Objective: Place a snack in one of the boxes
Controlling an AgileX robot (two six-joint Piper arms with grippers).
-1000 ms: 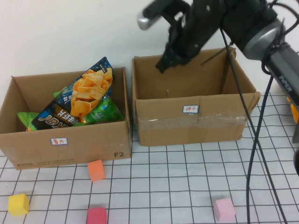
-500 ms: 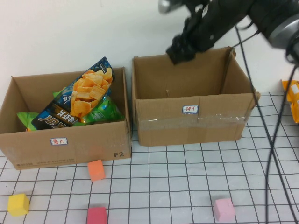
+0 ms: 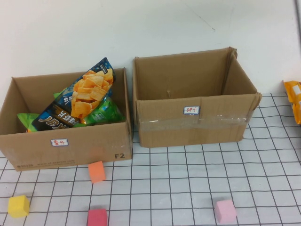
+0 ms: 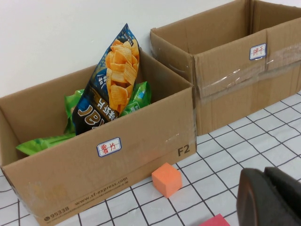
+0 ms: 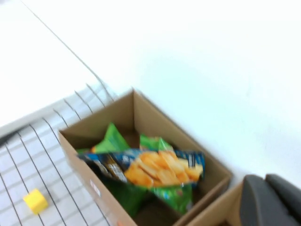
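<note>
The left cardboard box (image 3: 70, 146) holds a blue chip bag (image 3: 77, 101) leaning over green bags (image 3: 101, 113). The right box (image 3: 188, 122) looks empty inside. An orange snack packet (image 3: 293, 100) lies at the table's right edge. Neither arm shows in the high view. My left gripper (image 4: 270, 197) is shut and empty, well above the grid mat in front of the boxes, with the left box (image 4: 117, 155) ahead of it. My right gripper (image 5: 273, 200) is shut and empty, high up by the wall, looking down on the chip bag (image 5: 160, 169).
Foam cubes lie on the grid mat in front of the boxes: orange (image 3: 96, 171), yellow (image 3: 18, 205), red (image 3: 97, 217) and pink (image 3: 225, 211). A white wall stands close behind the boxes. The orange cube (image 4: 166, 179) sits well below and ahead of my left gripper.
My right arm was above the right box's back wall, then rose and drew away to the upper right, out of the high view. The orange packet at the right edge came into sight.
</note>
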